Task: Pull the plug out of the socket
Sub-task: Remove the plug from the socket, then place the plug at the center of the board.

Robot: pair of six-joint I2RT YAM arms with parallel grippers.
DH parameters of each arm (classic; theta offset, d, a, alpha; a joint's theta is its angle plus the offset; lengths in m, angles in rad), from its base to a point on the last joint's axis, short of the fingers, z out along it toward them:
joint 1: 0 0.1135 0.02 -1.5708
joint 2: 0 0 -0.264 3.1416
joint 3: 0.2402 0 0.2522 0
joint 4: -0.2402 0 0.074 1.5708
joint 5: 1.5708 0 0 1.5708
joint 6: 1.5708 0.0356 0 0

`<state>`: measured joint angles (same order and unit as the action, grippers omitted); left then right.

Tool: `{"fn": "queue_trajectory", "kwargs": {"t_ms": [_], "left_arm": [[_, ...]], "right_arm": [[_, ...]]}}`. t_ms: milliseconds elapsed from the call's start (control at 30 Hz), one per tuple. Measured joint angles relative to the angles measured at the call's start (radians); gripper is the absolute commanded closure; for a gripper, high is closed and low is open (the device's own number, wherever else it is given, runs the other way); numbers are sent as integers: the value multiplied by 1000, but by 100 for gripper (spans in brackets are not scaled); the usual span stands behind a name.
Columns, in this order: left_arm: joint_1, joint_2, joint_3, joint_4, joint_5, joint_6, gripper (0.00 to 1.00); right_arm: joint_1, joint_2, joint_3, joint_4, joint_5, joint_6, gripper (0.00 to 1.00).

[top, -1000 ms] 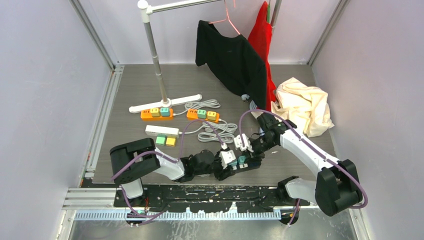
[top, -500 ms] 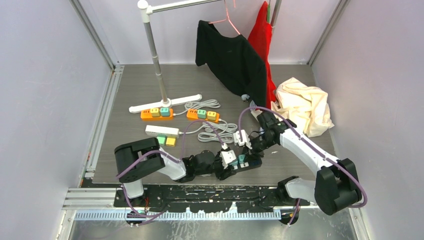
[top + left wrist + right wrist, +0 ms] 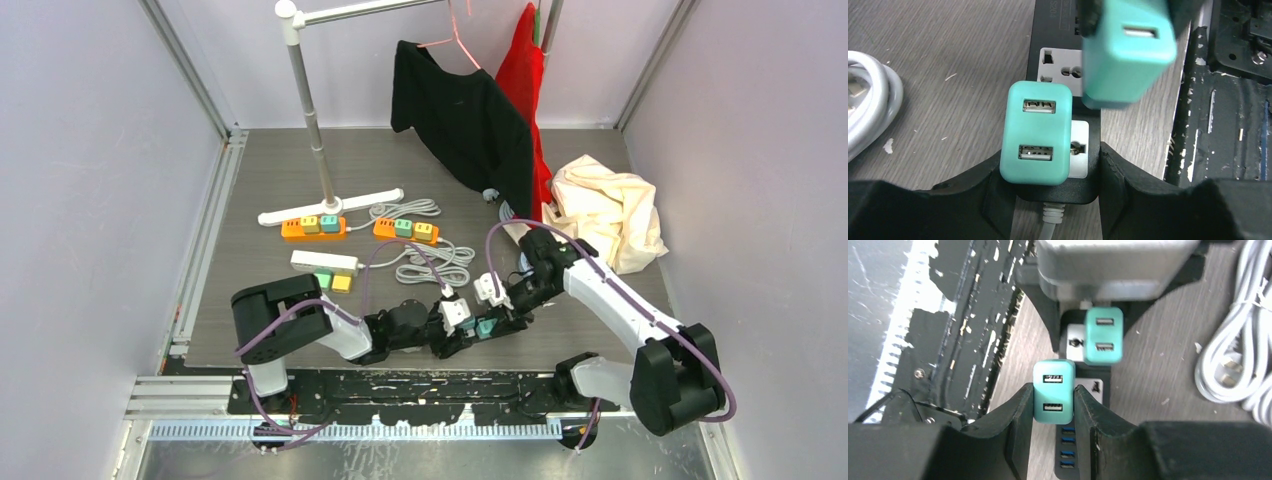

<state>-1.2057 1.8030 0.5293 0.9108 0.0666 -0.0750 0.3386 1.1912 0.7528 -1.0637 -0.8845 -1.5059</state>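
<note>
A black power strip lies near the table's front edge and also shows in the left wrist view. My left gripper is shut on the strip's cord end. One teal USB plug sits in the strip just ahead of my left fingers; it also shows in the right wrist view. My right gripper is shut on a second teal plug. That plug hangs above the strip's white sockets, apparently out of its socket.
Coiled white cables lie just behind the strip, with two orange strips and a white strip farther back. A garment rack carries a black shirt and a red garment. A cream cloth lies at the right. The black base rail runs alongside the strip.
My right gripper has shifted slightly back toward the near edge, still holding its teal plug. The left gripper stays on the strip.
</note>
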Motion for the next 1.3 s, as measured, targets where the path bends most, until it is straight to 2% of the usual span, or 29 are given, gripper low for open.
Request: {"fn": "queue_trajectory", "kwargs": {"t_ms": [133,267,300,467,500,567,800,933,1167,1300], "left_arm": [[6,4,9,-5,-14,0,100],[6,5,10,-7,-21,0,100],[6,5,10,-7,-21,0,95],[8,-15,10,-42,-28,-1,38],[9,-24,10,-59,-31,-3,31],[10,-46,11,-108,-36,-5,23],[13,-152,120,-421,-43,-39,19],[13,-254,150,-529,-43,-50,19],[14,-391,240,-760,-17,-84,20],[15,-435,256,-810,-10,-112,20]], "right_arm": [[25,0,2,31,-18,125,99],[-14,-2,26,68,-10,227,99],[-35,-5,31,67,-8,235,99],[-177,-40,79,35,-1,289,99],[-198,-46,91,32,0,309,99],[-227,-53,109,33,0,363,99],[-300,-63,122,132,14,682,98],[-341,-63,122,233,26,899,96],[-453,-62,92,453,-49,1265,92],[-471,-42,57,572,-40,1440,90]]}}
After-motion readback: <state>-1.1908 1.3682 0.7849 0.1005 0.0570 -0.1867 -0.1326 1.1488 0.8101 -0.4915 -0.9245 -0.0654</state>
